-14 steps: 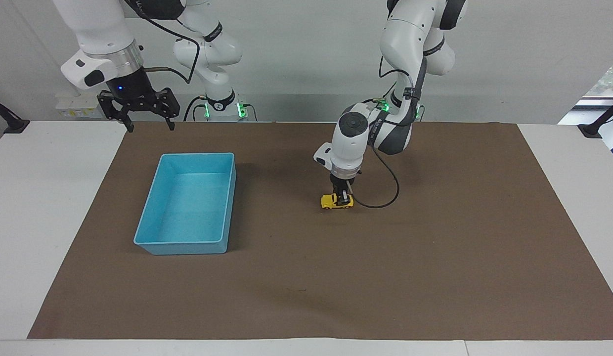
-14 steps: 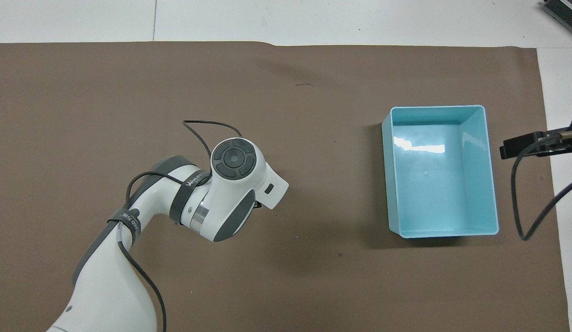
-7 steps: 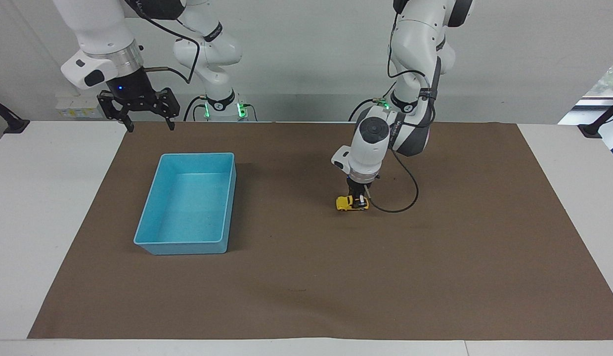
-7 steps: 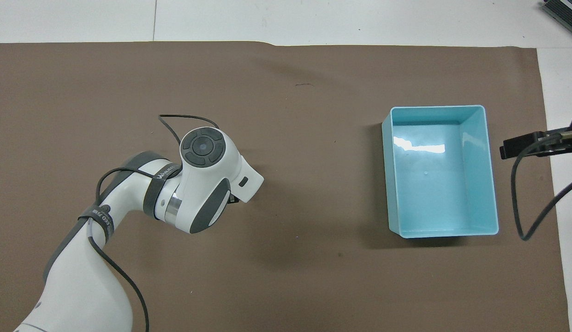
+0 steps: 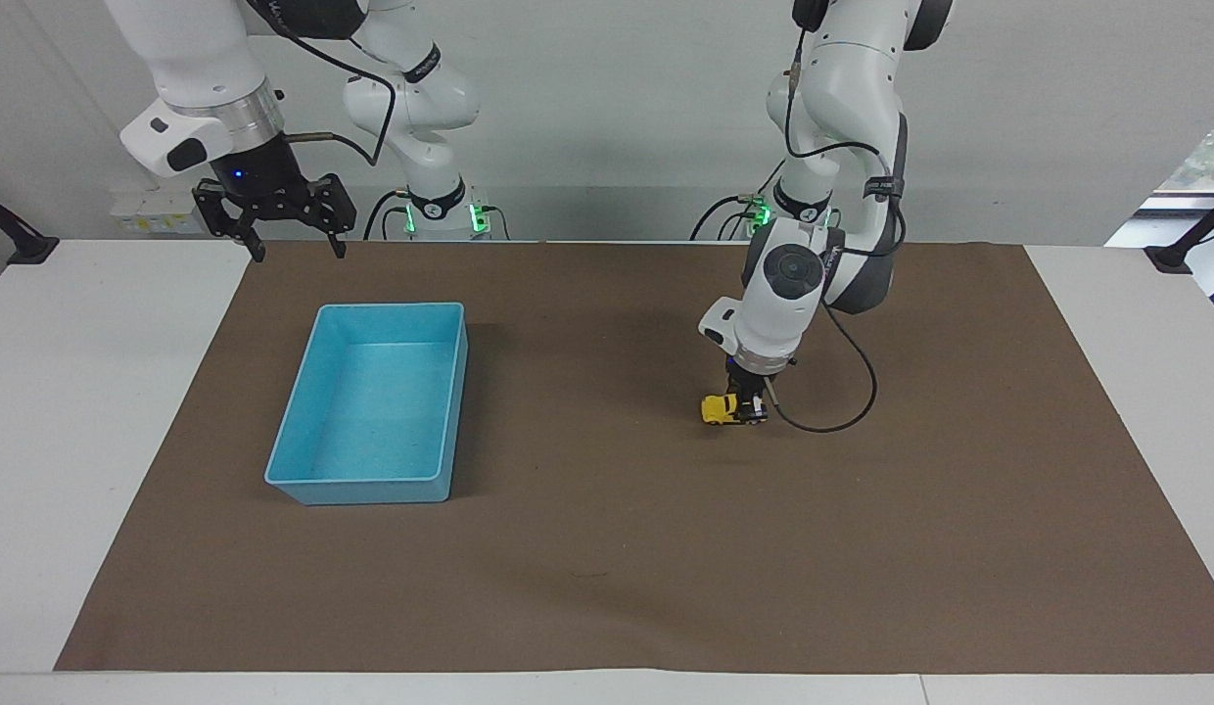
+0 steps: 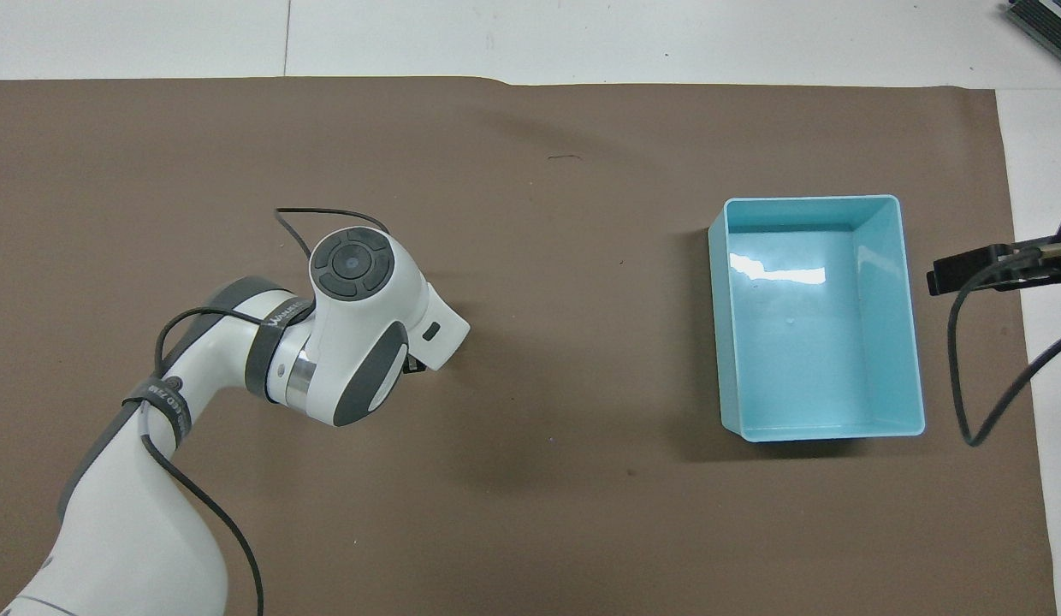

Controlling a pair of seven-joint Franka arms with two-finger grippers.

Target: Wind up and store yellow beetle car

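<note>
Left gripper (image 5: 748, 403) clamped on tiny yellow plastic beetle car (image 5: 726, 409). Right gripper (image 5: 277, 217) waits, fingers apart. Car judged light, rigid, slippery; hold its flanks

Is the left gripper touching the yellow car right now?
Touching. In the facing view the left gripper stands shut on the yellow car, fingers clamped on its body, the car down on the brown mat. The overhead view hides the car under the arm.

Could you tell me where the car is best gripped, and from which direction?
Across its body's flanks, from straight above: the car sits upright on the mat, sides exposed, and the left hand is shut on it that way now.
</note>
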